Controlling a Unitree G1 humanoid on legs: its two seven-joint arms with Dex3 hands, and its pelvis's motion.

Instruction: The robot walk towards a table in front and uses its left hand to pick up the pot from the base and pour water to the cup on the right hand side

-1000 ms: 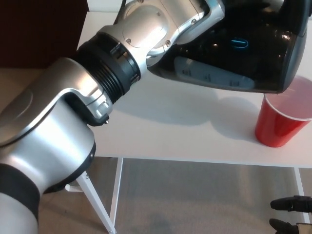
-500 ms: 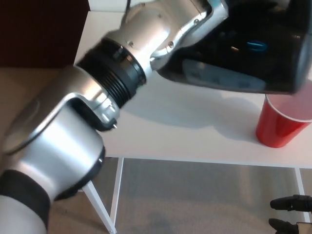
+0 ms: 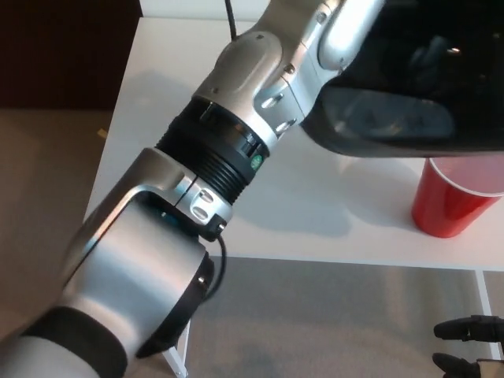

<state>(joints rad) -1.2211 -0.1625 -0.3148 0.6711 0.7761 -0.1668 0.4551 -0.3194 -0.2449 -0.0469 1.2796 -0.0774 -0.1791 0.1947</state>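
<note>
In the head view, the pot (image 3: 417, 87) is seen held up over the white table (image 3: 315, 213), its black body filling the upper right of the picture, with a grey level window on its side. It is carried at the end of the left arm (image 3: 236, 150), which runs in silver and black segments from the lower left up to the pot. The left hand itself is hidden behind the wrist and the pot, so whether its fingers are clamped on the handle cannot be told. Just below the pot's lower edge and toward its right end stands the red cup (image 3: 453, 201), upright on the table (its rim is partly covered by the pot, and contact between the two cannot be judged). Far below, at the lower right corner, the right hand (image 3: 468, 346) is seen over the floor (image 3: 331, 323), well apart from the cup, its dark fingers spread with nothing between them.
</note>
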